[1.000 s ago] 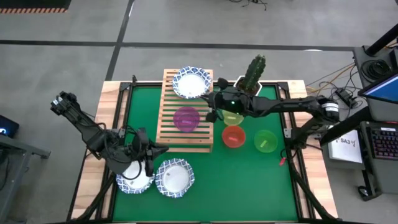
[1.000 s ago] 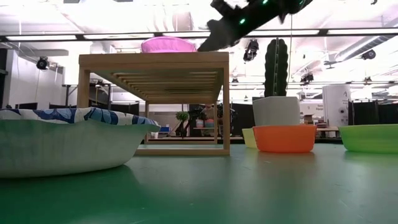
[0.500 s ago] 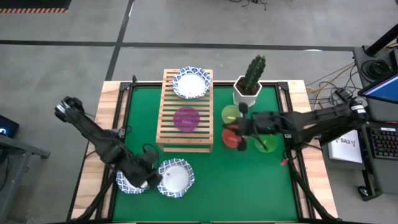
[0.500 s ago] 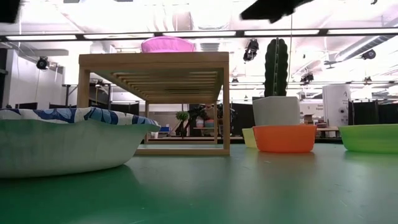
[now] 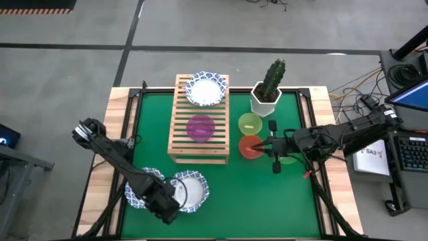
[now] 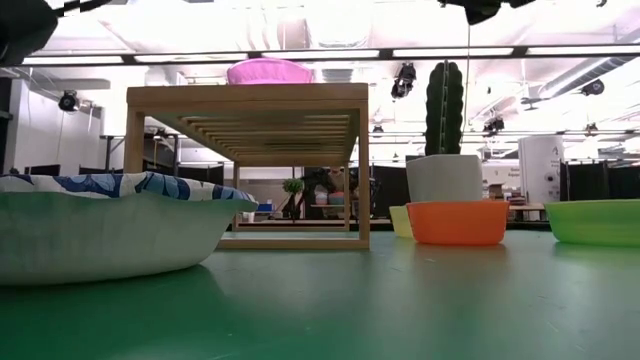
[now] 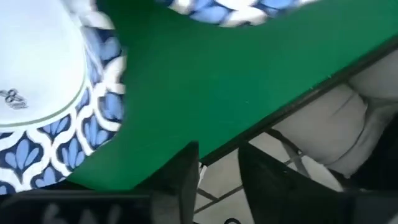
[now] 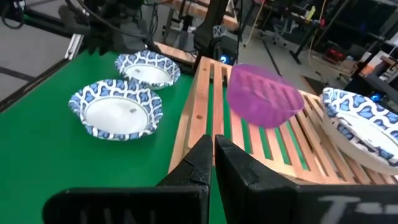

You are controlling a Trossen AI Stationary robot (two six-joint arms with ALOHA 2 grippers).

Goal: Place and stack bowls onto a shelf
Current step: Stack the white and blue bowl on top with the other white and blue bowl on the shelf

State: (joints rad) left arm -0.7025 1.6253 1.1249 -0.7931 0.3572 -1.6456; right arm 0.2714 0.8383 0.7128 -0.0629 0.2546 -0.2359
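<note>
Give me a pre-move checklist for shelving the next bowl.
1. Free slats on the shelf: ok, bare beside the purple bowl.
2. Left gripper open and empty: ok.
3. Left gripper lined up on the blue-rimmed bowl: not ok, its fingers point at the mat beside it.
4. Right gripper ready to grasp: not ok, fingers shut, above the red-orange bowl.
5. Green bowl clear: cannot tell, the arm covers it.

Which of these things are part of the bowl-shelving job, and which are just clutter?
Job: shelf; patterned bowls: one on the shelf, two on the mat; purple bowl on the shelf; yellow-green, orange, green bowls.
Clutter: cactus pot.
</note>
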